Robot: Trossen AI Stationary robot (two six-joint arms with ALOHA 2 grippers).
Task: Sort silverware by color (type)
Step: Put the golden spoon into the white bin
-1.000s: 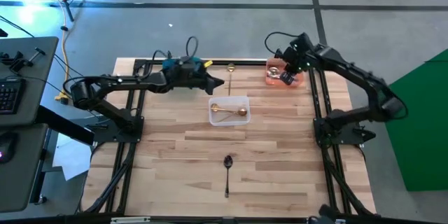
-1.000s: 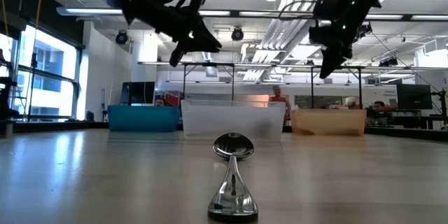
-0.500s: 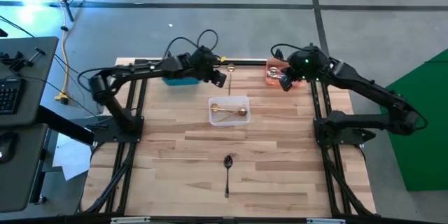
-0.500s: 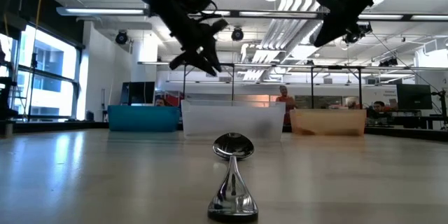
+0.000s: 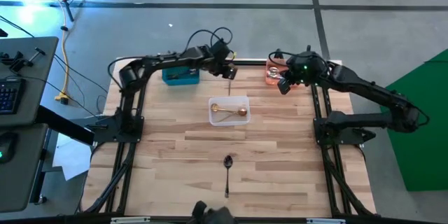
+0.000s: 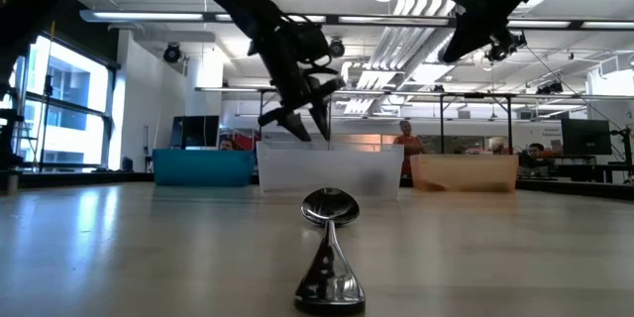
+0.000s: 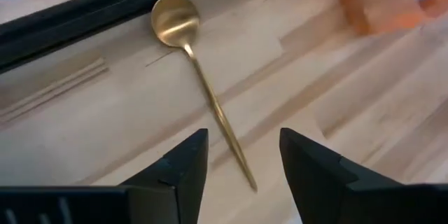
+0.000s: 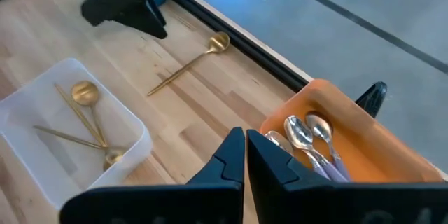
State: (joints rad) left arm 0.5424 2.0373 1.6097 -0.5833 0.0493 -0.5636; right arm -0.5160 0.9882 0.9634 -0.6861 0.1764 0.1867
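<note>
Sorting looks mostly done, going by how the spoons lie. Three gold spoons [image 8: 84,94] rest inside the clear bin [image 5: 229,110] at the middle of the tabletop [image 5: 273,168], and several silver spoons with lilac handles [image 8: 308,140] sit in the orange bin [image 5: 274,74] at the far right. A blue bin [image 5: 180,77] stands at the far left; what it holds cannot be made out. Two pieces are still loose. One gold spoon [image 7: 199,77] lies on the bare wood at the far edge, between the blue and orange bins and just beyond the clear bin, its bowl close to the black frame rail [image 7: 84,21]. One dark spoon [image 5: 227,173] lies alone at the near side, well apart from all three bins, with its bowl toward the clear bin. The left end effector [image 7: 241,164] hangs directly above the loose gold spoon's handle with its fingers spread and nothing between them; in my judgement this is the approach to picking that spoon up for the clear bin. The right end effector [image 8: 245,161] hovers above the near rim of the orange bin, its fingers pressed together and holding nothing visible. By my reckoning two placements remain: the gold spoon into the clear bin with its fellows, and then the dark spoon, probably into the blue bin since the other two bins each carry one colour
</note>
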